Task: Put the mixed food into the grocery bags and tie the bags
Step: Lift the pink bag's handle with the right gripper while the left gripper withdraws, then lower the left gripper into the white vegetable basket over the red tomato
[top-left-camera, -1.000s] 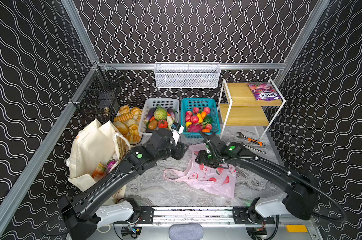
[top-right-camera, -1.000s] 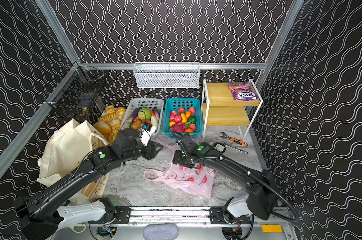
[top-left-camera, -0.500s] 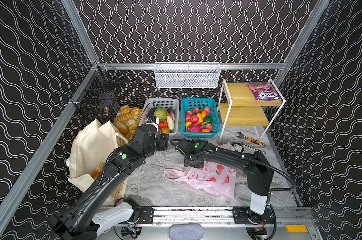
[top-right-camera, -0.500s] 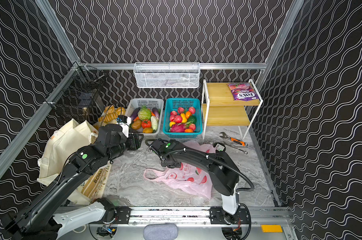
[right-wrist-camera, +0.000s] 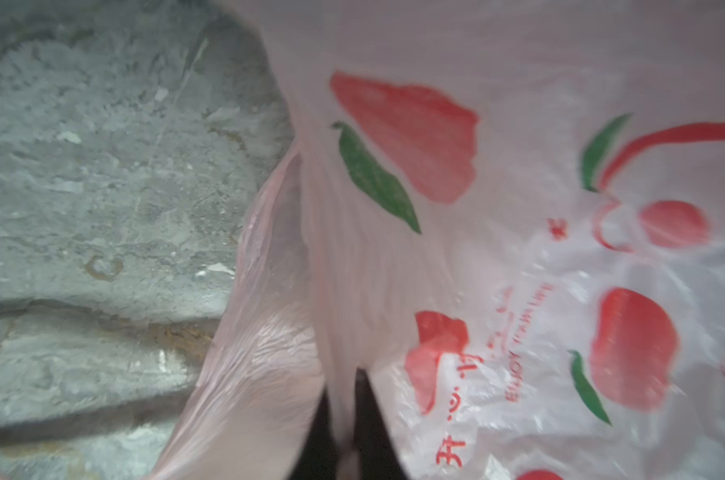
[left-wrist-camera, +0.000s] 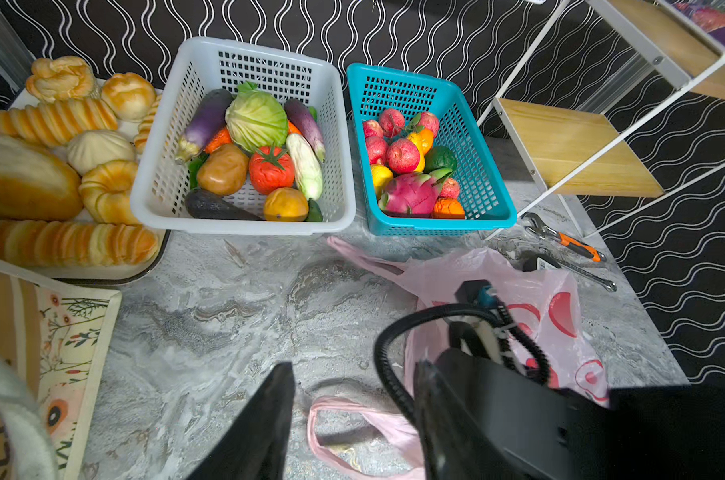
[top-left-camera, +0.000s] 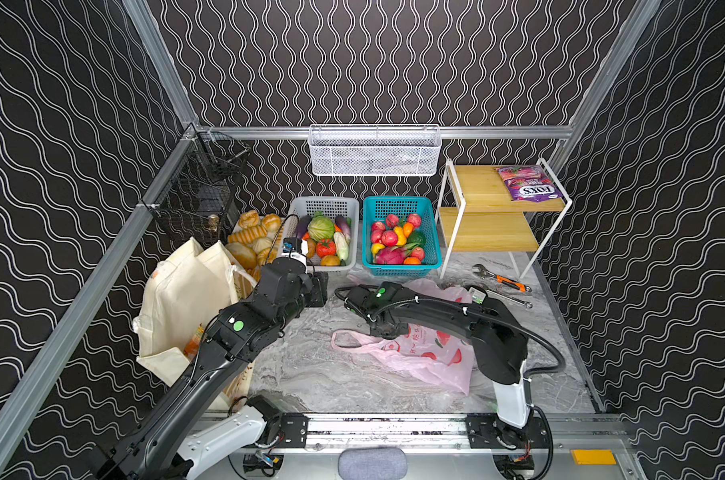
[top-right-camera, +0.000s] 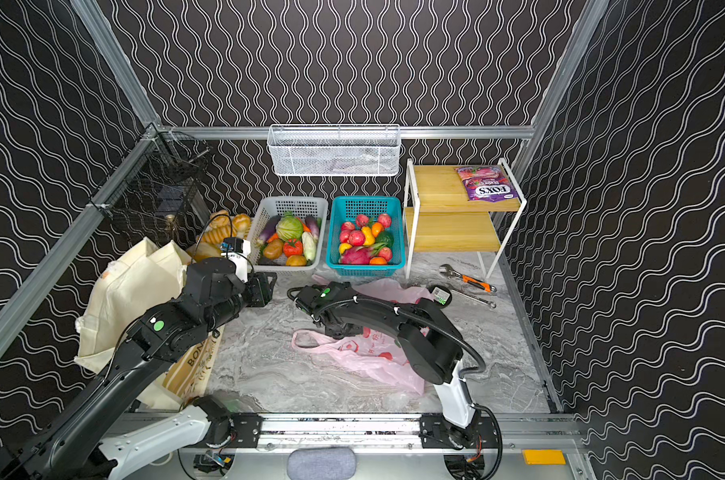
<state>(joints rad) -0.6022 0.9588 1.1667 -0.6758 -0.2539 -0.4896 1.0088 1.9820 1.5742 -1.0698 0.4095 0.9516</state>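
Note:
The pink plastic bag (top-left-camera: 427, 357) (top-right-camera: 377, 361) lies crumpled on the marble table, one loop handle spread toward the left. My right gripper (top-left-camera: 387, 332) (right-wrist-camera: 346, 399) points down at its left part, shut on a fold of the pink film (right-wrist-camera: 435, 249). My left gripper (top-left-camera: 321, 291) (left-wrist-camera: 354, 374) hovers open and empty in front of the white basket (left-wrist-camera: 244, 226), above the pink handle loop. That basket holds the cabbage (left-wrist-camera: 256, 120), tomato (left-wrist-camera: 271, 169), potato (left-wrist-camera: 222, 169) and round orange vegetable (left-wrist-camera: 286, 203). The canvas tote (top-left-camera: 186, 299) stands at the left with an orange packet (top-left-camera: 194, 343) inside. A purple FOX'S pouch (top-left-camera: 527, 189) lies on the shelf.
A teal basket (top-left-camera: 435, 257) of fruit sits beside the white one. Bread rolls (top-left-camera: 252, 241) fill a tray at the back left. A wooden shelf rack (top-left-camera: 493, 228) stands at the back right, with wrenches (top-left-camera: 502, 284) and a small dark round object (top-left-camera: 479, 294) before it.
My right gripper dropped onto the pink bag and shut on the film. My left gripper drew back leftward from the table's middle and stayed open.

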